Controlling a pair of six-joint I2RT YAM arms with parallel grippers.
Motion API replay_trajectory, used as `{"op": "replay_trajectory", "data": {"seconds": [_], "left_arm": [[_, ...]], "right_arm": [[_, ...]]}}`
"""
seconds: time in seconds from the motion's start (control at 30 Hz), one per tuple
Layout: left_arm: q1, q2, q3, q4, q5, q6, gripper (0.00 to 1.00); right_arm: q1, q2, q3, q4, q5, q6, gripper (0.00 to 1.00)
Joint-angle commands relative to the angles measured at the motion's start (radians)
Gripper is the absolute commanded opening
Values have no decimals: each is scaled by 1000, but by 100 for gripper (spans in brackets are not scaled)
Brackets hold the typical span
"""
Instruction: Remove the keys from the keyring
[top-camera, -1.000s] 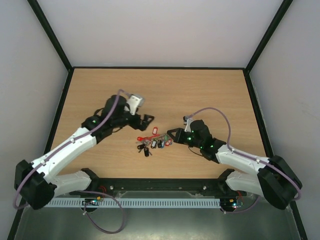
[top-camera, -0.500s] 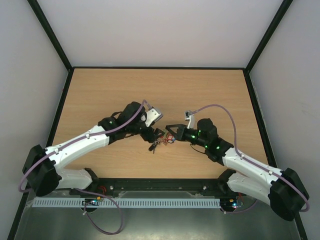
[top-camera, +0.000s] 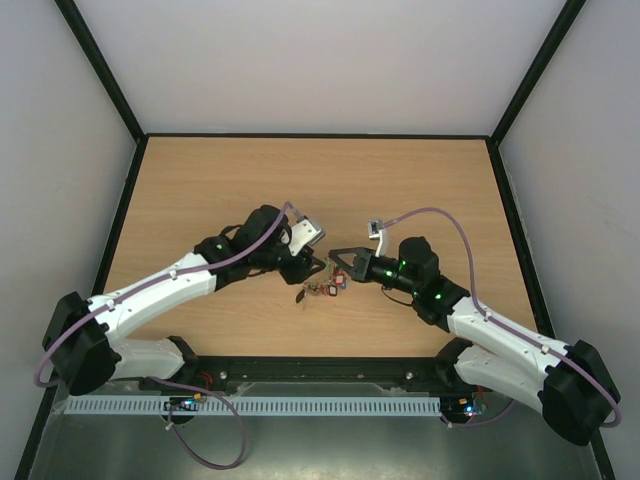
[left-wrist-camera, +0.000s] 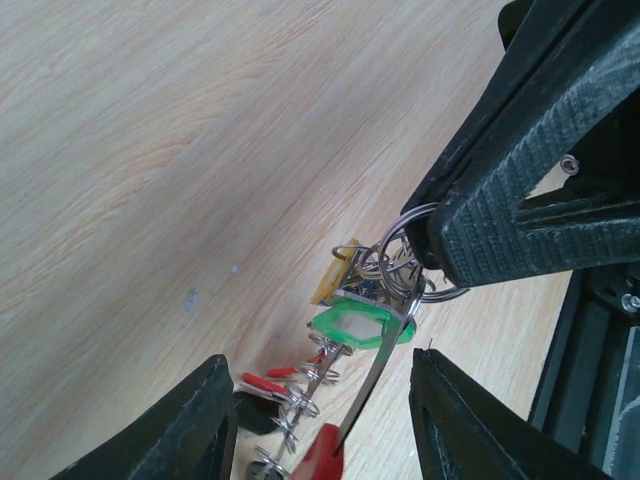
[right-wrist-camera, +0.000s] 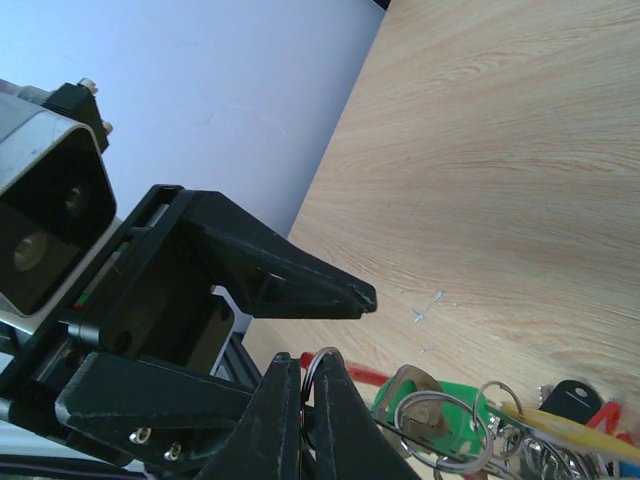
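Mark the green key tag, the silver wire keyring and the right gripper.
green plastic key tag (left-wrist-camera: 352, 327), left wrist view, middle of its face
thin silvery wire keyring (left-wrist-camera: 372, 385), left wrist view, its straight bare stretch
right gripper (right-wrist-camera: 308, 372), right wrist view, between its shut fingertips

My bench (top-camera: 430, 180) is a board of light wood with a fine grain, and it has a black rim (top-camera: 318, 135) around it. The keys (top-camera: 318, 289) are over the near middle part of the bench, but I cannot tell if the lowest ones touch the wood. Beside them the wood carries some small marks (right-wrist-camera: 430, 300).
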Motion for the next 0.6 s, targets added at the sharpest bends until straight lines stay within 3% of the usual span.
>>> {"op": "replay_trajectory", "data": {"seconds": [0.0, 0.17, 0.4, 0.53, 0.57], "left_arm": [[-8, -12, -18, 10, 34, 3, 46], [-14, 1, -14, 7, 32, 4, 31], [-17, -18, -24, 24, 59, 8, 3], [-17, -22, -25, 29, 62, 7, 2], [-17, -22, -22, 26, 49, 6, 2]], "right_arm": [[7, -12, 40, 92, -53, 18, 2], [6, -1, 48, 101, -85, 21, 2], [6, -1, 40, 75, -51, 2, 2], [7, 2, 34, 74, -37, 4, 3], [7, 1, 35, 68, -26, 4, 7]]}}
